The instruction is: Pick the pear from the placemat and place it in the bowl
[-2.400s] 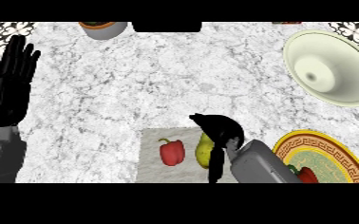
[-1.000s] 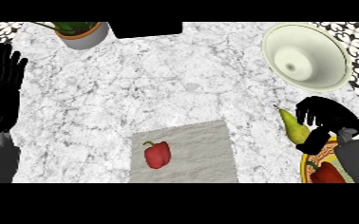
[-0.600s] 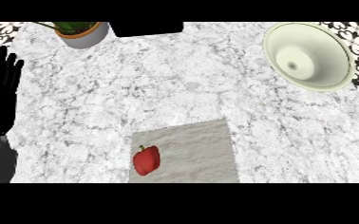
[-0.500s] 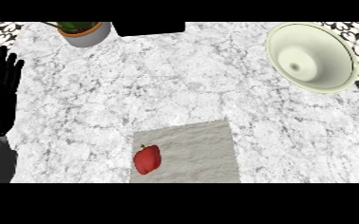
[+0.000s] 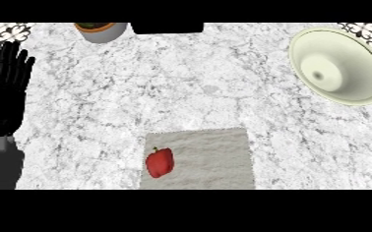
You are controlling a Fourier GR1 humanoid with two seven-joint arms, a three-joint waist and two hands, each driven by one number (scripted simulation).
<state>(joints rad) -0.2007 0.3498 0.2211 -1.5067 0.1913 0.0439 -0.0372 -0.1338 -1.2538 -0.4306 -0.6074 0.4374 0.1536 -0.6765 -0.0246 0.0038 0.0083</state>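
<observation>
A grey placemat (image 5: 210, 162) lies on the marble counter at the lower middle, with a red bell pepper (image 5: 159, 162) on its left part. No pear shows anywhere in the head view. The cream bowl (image 5: 334, 66) sits at the upper right with nothing visible inside it. My left hand (image 5: 13, 86) rests open at the left edge, fingers up. My right hand is out of the view.
A grey pot with a plant (image 5: 101, 30) stands at the top left. A dark object (image 5: 167, 27) sits at the top middle edge. Patterned tiles show in the top corners.
My right hand, which lifted the pear off the placemat and carried it right over a patterned plate, has left the view with it. The view has shifted slightly; the pepper stays on the mat.
</observation>
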